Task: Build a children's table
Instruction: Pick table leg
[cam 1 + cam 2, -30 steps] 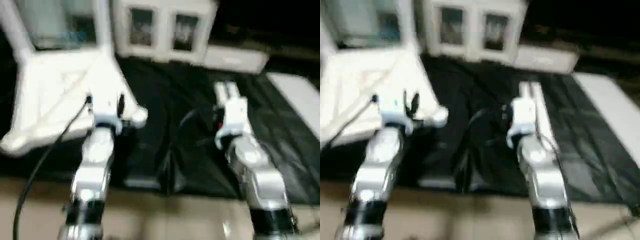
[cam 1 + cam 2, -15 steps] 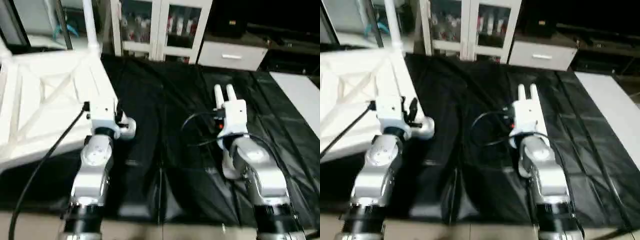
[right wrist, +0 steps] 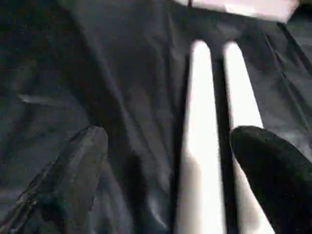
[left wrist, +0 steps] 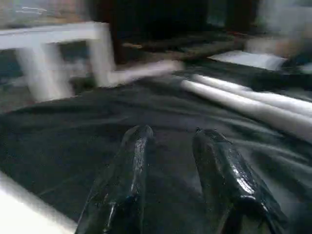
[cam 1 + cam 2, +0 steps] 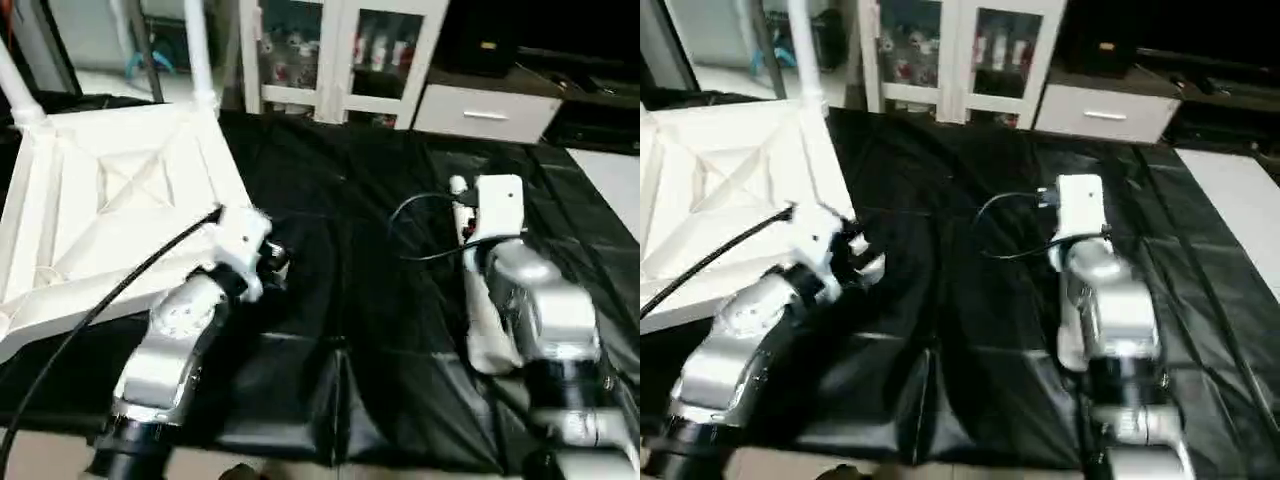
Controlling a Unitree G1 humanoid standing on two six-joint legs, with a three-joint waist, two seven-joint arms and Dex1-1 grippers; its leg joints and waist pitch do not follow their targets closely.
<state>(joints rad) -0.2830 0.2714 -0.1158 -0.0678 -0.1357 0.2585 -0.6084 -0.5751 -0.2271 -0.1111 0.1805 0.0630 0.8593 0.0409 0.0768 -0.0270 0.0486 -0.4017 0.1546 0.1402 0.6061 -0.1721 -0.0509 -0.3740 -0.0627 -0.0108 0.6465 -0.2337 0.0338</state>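
The children's table top lies upside down at the left on a black sheet, ribbed underside up. Two white legs stand in its far corner sockets. My left gripper is at the top's near right corner. The left wrist view shows this gripper open, with nothing between its fingers. Two loose legs lie side by side on the sheet at the right. My right gripper hangs wide open just above them, one finger on either side.
A white cabinet with glass doors and a grey drawer unit stand behind the sheet. A white board lies at the far right. A black cable runs along my left arm over the table top.
The head camera has shifted. My left wrist has swung right, away from the corner socket. My right arm has moved forward over the two loose legs. Both grippers' openings look unchanged.
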